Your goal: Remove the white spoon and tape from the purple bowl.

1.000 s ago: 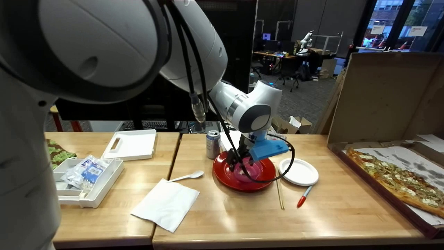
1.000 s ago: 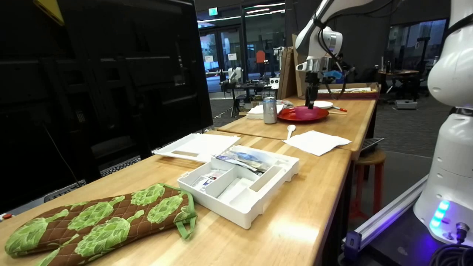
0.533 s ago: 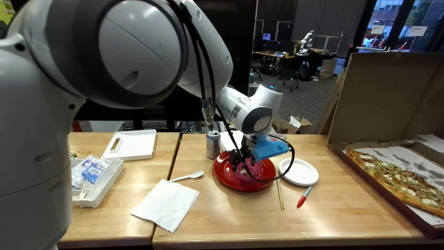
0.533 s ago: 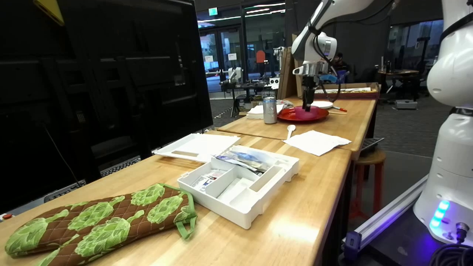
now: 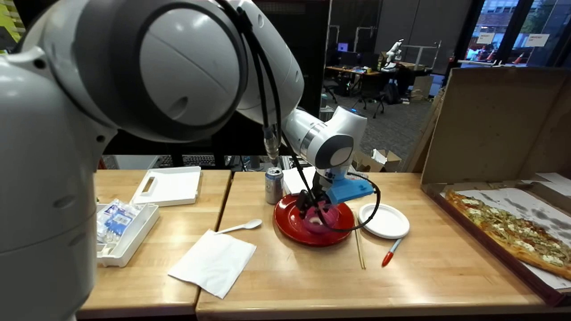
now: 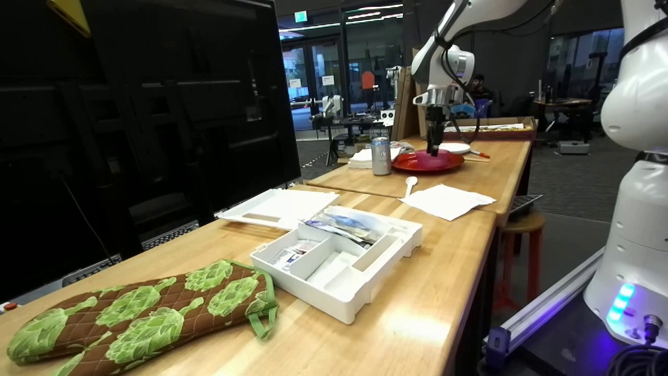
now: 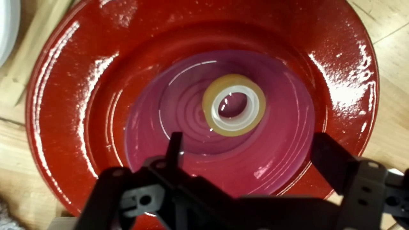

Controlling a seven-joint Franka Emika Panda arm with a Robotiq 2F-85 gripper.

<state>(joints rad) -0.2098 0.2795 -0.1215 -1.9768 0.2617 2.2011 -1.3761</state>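
Note:
The purple bowl [image 7: 223, 166] is translucent pink-purple and stands on a glossy red plate [image 7: 64, 105]; it shows in both exterior views [image 5: 331, 217] [image 6: 436, 160]. The tape [image 7: 235, 125], a yellowish roll with a white core, lies inside the bowl, on its bottom. The white spoon [image 5: 243, 226] is outside the bowl, on the table, its handle end at the napkin; it also shows in an exterior view [image 6: 410, 184]. My gripper [image 7: 249, 136] is open and empty above the bowl. One finger is over the bowl's inside, the other over its rim; the tape is not between them.
A silver can [image 5: 274, 186] stands beside the red plate. Chopsticks [image 5: 360, 245], a white plate [image 5: 384, 220] and a red-capped marker [image 5: 391, 253] lie on its other side. A napkin [image 5: 214, 263], an open pizza box [image 5: 497, 161] and a white compartment box [image 6: 334, 292] also lie on the tables.
My arm has shifted slightly, and the gripper has moved a little to the right over the bowl in an exterior view. The bowl, plate and spoon have not moved.

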